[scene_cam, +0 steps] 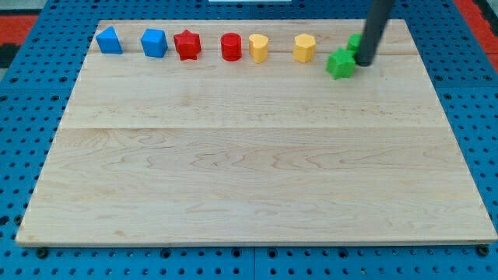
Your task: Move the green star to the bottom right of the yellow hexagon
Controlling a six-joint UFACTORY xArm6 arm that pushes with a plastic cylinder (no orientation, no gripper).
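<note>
The green star (339, 64) lies near the view's top right, below and to the right of the yellow hexagon (304, 48). My tip (363, 63) rests on the board just right of the green star, close to or touching it. A second green block (354, 42), its shape hidden by the rod, sits behind the rod just above the star.
A row along the view's top holds a blue block (109, 40), a blue cube (154, 43), a red star (187, 45), a red cylinder (231, 47) and a yellow heart-like block (258, 47). The wooden board (249, 155) has its right edge near the rod.
</note>
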